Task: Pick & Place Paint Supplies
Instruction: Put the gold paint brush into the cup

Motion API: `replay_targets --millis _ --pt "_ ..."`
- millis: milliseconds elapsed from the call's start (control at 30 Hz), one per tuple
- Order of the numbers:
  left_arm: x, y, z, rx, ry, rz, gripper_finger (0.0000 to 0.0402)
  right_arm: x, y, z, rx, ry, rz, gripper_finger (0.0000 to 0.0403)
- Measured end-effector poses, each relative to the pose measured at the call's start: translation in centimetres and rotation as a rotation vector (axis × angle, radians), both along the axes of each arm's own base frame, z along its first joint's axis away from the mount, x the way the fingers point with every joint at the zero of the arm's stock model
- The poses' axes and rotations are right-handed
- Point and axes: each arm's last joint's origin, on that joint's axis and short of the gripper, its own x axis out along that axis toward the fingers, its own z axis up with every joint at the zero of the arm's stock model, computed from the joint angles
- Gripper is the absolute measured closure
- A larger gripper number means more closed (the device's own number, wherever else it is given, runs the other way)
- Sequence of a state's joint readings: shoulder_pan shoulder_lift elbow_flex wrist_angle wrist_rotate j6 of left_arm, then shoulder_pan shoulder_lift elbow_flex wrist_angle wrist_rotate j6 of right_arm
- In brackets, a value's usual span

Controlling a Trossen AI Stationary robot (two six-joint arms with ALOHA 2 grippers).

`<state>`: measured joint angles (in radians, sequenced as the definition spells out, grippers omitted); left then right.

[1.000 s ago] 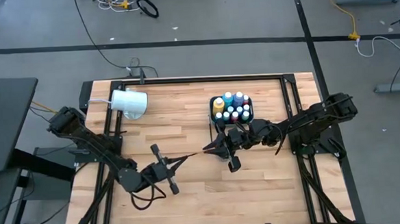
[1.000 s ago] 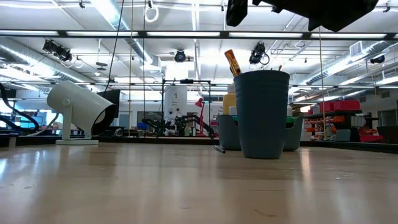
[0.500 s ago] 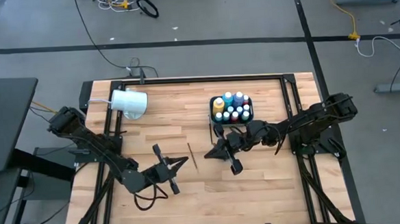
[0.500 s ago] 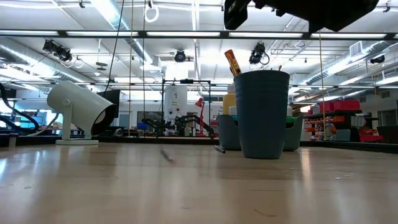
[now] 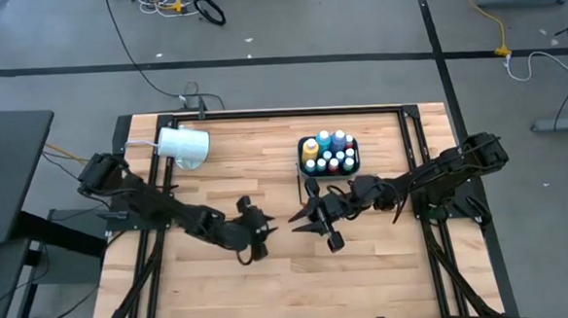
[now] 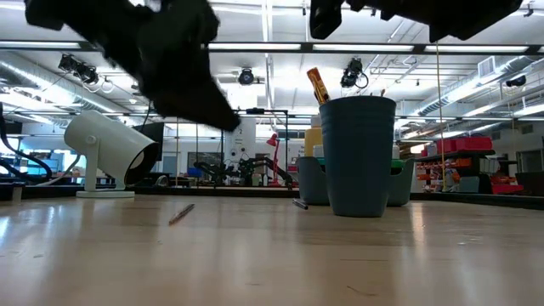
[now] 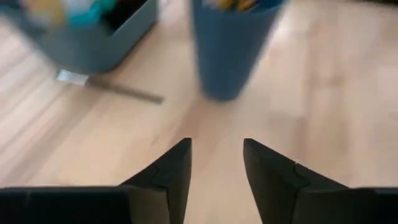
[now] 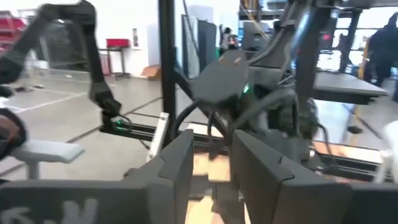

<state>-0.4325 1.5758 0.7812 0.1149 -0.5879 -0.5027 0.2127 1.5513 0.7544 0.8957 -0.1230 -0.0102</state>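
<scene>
the left gripper (image 5: 259,226) hangs over the middle of the wooden table (image 5: 387,270); its two fingers (image 7: 177,168) stand a little apart with nothing between them; the right gripper (image 5: 302,217) is just beside it, its jaws a little apart and empty too; a thin brush (image 6: 181,213) lies flat on the table, away from both; the small paint bottles (image 5: 329,154) sit in a dark tray at the back; a blue cup (image 6: 358,155) with more brushes stands near the tray; a white lamp stands in the far left corner

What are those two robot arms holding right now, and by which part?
Nothing. The left fingers and right fingers stand apart and empty; a thin brush lies loose on the table.
</scene>
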Motion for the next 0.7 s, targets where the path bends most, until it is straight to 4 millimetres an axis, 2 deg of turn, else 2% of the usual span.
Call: replay_targets --millis 133,200,333,600,700 --pt "-0.2 0.9 -2.1 0.071 0.13 0.072 0.024 0.0 0.0 -0.4 -0.019 0.031 -0.012 0.0275" --pt "-0.5 1.4 -3.1 0.034 0.213 0.101 0.024 0.0 0.0 -0.5 -0.015 0.046 -0.011 0.0274" --pt "-0.4 2.2 -4.3 -0.173 0.194 0.316 0.024 0.0 0.0 -0.6 -0.014 0.059 -0.01 0.0276" --pt "0.3 3.0 -7.1 -0.156 0.221 0.398 0.024 0.0 0.0 -0.6 -0.017 0.059 -0.01 0.0279" --pt "0.5 3.1 -7.5 -0.129 0.227 0.406 0.0241 0.0 0.0 -0.6 -0.018 0.059 -0.011 0.0279"
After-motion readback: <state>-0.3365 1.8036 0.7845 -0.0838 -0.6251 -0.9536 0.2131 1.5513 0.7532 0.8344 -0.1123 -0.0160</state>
